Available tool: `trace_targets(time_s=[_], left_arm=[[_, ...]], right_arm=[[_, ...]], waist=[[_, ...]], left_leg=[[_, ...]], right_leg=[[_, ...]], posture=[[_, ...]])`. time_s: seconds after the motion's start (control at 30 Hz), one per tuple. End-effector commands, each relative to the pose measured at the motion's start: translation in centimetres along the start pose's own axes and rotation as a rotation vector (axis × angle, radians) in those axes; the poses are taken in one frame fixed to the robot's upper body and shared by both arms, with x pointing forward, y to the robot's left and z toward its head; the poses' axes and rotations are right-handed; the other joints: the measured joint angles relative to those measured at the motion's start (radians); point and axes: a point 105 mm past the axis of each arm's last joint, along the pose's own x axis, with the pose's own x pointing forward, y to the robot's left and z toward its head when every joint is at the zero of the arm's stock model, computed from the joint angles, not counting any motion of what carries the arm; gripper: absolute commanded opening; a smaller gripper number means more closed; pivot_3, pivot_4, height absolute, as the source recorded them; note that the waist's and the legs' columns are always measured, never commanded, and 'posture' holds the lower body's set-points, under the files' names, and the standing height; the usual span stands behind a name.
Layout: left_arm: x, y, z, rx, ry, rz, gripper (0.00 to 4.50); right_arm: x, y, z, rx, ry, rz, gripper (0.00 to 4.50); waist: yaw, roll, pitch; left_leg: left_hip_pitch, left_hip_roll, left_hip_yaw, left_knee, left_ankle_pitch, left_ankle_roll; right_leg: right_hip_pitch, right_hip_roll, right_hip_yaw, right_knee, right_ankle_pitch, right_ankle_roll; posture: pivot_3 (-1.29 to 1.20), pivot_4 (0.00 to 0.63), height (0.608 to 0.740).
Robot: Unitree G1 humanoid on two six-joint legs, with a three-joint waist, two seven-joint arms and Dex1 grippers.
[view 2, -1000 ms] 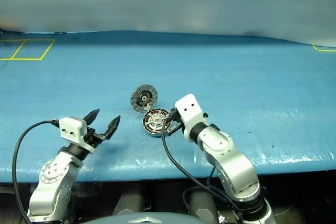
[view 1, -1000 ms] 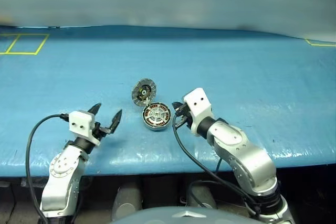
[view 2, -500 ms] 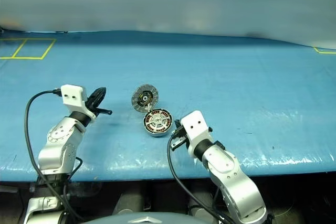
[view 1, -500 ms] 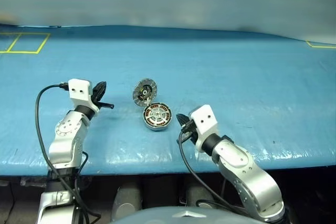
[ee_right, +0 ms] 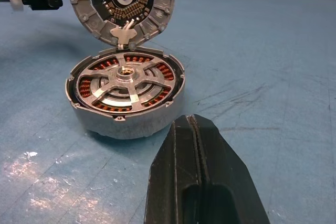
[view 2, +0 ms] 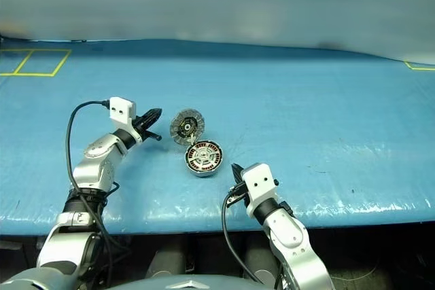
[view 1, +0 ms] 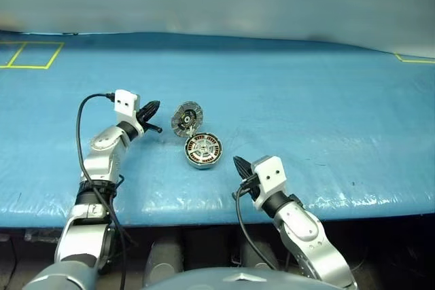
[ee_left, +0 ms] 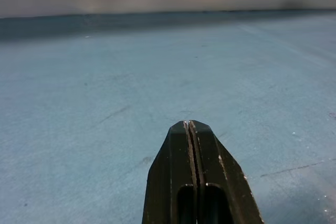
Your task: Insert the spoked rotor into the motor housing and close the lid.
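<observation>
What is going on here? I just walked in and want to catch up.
The spoked rotor already sits inside the motor housing on the blue table, and the hinged lid stands open. Both end effectors are shut and empty: the left end effector is beside the lid, and the right end effector sits just short of the housing.

The two head views look forward and down over the blue table (view 1: pixel 326 100), sharing it. The right wrist view sits close, low over the motor housing (ee_right: pixel 123 95).
</observation>
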Motion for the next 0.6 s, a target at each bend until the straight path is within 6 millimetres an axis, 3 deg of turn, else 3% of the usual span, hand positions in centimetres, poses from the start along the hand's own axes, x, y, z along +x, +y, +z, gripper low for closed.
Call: trace_targets(time_s=[0.03,0.6], left_arm=[[1.2,-0.8,1.0,0.029,-0.035,-0.056,0.03],[4.8,-6.4,2.0,0.066,-0.031,-0.333,0.03]], right_arm=[[0.2,-0.4,1.2,0.013,-0.059,-0.029,0.0],[0.5,0.2,1.3,0.005,-0.074,-0.021,0.0]], waist=[[0.001,0.0,0.0],[0.001,-0.002,0.001]], left_leg=[[0.0,0.0,0.0,0.0,0.0,0.0],[-0.001,0.0,-0.001,0.001,0.0,0.0]], right_leg=[[0.0,0.0,0.0,0.0,0.0,0.0],[0.0,0.0,0.0,0.0,0.0,0.001]], posture=[[0.0,0.15,0.74],[0.0,0.15,0.74]])
